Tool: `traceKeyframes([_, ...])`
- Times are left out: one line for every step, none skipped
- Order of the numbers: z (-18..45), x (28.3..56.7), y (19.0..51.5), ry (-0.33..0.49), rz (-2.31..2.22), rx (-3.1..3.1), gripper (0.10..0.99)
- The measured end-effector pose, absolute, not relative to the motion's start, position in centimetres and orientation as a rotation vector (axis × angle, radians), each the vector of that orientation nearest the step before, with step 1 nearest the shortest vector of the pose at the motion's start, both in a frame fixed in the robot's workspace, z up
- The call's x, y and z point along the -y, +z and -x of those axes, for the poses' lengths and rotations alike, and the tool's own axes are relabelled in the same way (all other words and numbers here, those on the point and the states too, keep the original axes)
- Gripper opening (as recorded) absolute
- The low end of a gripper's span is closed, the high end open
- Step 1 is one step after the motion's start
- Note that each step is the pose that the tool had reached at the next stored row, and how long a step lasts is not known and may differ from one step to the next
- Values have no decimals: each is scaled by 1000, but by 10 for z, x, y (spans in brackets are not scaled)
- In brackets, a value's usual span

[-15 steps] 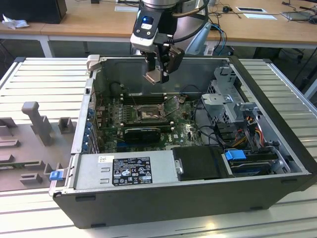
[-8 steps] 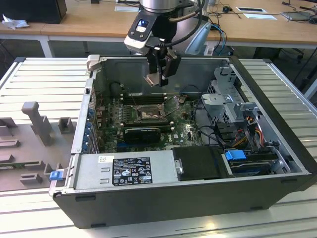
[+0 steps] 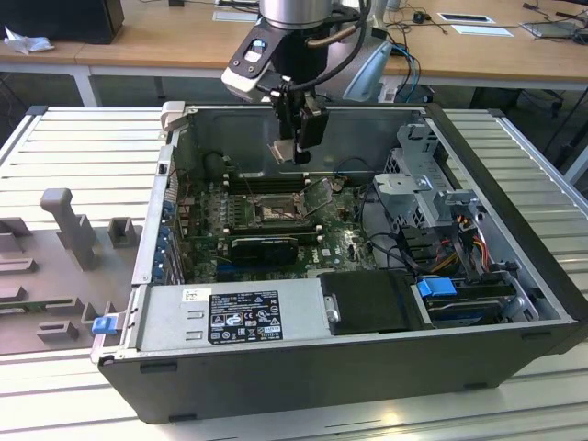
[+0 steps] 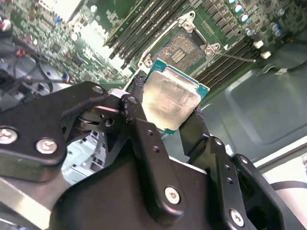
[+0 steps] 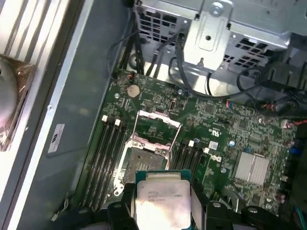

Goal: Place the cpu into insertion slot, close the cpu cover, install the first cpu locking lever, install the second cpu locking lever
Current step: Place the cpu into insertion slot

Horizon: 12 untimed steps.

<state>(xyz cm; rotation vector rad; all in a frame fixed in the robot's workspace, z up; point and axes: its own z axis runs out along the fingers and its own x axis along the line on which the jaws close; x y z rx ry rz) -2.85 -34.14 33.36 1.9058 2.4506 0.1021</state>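
One gripper (image 4: pixel 164 112): clamped on the cpu (image 4: pixel 171 98), one finger on each of two opposite edges
Cpu spot: up in the air over the insertion slot (image 5: pixel 143 165), not seated
Cpu cover (image 5: pixel 159 118): flipped up, socket bare
Pc case (image 3: pixel 367 367): open, lying on the ribbed surface (image 3: pixel 83 147)

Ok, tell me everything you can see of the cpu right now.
The cpu is a small flat square chip with a dull silvery metal top and a pale green rim. It is held in the gripper, whose black fingers clamp two opposite edges. It hangs in the air above the green board, close to the uncovered insertion slot, touching neither.
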Motion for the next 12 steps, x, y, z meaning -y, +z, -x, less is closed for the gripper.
traceKeyframes([29,341,329,101,-1954,-2411,541])
traceKeyframes([29,341,326,100,-1977,-2391,541])
traceKeyframes([29,341,325,100,-1986,-2384,541])
traceKeyframes([29,341,322,100,-1993,-2377,541])
traceKeyframes([29,341,318,100,-2000,-2371,541])
traceKeyframes([29,341,316,100,-2011,-2361,541])
traceKeyframes([29,341,314,99,-2026,-2348,541])
traceKeyframes([29,341,312,99,-2042,-2334,541])
traceKeyframes([29,341,311,98,-2058,-2319,541])
traceKeyframes([29,341,306,97,-2098,-2281,541])
traceKeyframes([30,341,302,97,-2113,-2267,541])
traceKeyframes([30,341,300,96,-2117,-2263,541])
